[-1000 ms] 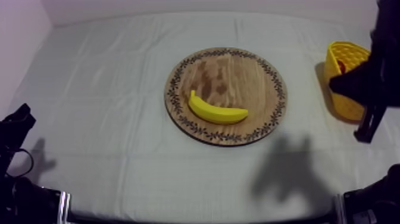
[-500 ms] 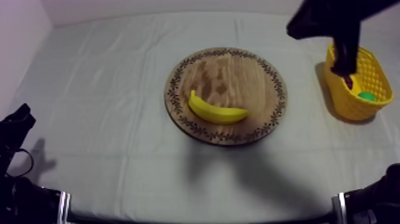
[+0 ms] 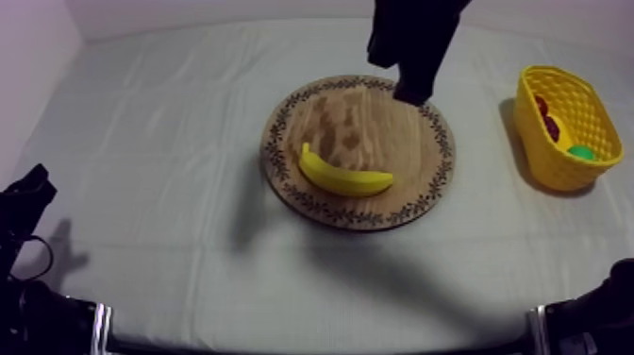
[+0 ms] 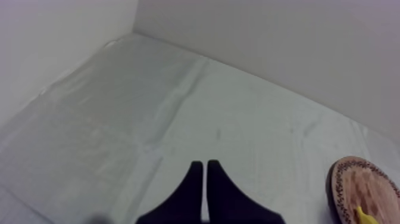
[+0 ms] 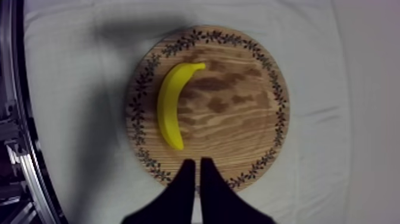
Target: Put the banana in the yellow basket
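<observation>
top view: counter (image 3: 160, 142) under a grey-white cloth. round wooden board (image 3: 377, 123) with patterned rim, mid-counter. banana (image 3: 343, 176), one, yellow, lying flat on the board's near half, touching the wood, curved back toward the near edge. yellow basket (image 3: 549, 160) at the right side of the counter, well apart from the board, upright; inside it a small red fruit (image 3: 551, 130) and a green thing (image 3: 582, 151) of a kind i cannot tell. right hand (image 3: 413, 92), black, reaching in from the far side, above the board's far rim, apart from the banana. left arm (image 3: 26, 196) low at the counter's left edge, well apart from the board. left wrist view: left hand (image 4: 205, 171), two black fingers lying together as a narrow wedge, closed with nothing between them, over bare cloth; off to one side the board (image 4: 357, 182) in part, with the banana's tip (image 4: 363, 215) on it. right wrist view: right hand (image 5: 195, 170), fingers pressed together in a narrow wedge, closed and gripping nothing, over the patterned rim of the board (image 5: 238, 119); the banana (image 5: 172, 105) lies on the wood just beyond the fingertips, untouched.
</observation>
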{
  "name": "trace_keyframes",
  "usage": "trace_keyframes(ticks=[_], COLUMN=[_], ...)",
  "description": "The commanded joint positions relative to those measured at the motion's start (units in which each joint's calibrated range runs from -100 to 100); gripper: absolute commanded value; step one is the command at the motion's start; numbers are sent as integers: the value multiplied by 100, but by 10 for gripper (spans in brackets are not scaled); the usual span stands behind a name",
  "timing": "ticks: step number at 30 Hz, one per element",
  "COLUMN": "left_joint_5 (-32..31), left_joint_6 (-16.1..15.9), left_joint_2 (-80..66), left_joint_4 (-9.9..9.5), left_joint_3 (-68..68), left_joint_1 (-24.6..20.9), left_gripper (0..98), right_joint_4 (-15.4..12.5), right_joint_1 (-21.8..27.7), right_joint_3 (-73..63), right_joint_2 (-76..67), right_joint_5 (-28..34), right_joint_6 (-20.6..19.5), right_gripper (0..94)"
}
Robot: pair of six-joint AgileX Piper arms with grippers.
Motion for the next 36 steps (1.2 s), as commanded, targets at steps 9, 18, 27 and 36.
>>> trace_keyframes(ticks=[9,18,27,36], left_joint_5=[0,0,0,0], left_joint_6=[-1,-1,-1,-1], left_joint_2=[2,2,2,2], left_joint_4=[-1,-1,-1,-1], left_joint_3=[3,3,3,3], left_joint_1=[-2,-2,-2,-2], left_gripper=[1,1,1,1], right_joint_4=[75,146,26,-81], right_joint_1=[-76,-61,-46,-88], right_joint_3=[-106,62,709,1108], right_joint_2=[70,255,806,1706], right_joint_5=[-12,-98,-501,-1114], right_joint_6=[-323,-460,-520,-696], right_gripper=[607,811,816,821])
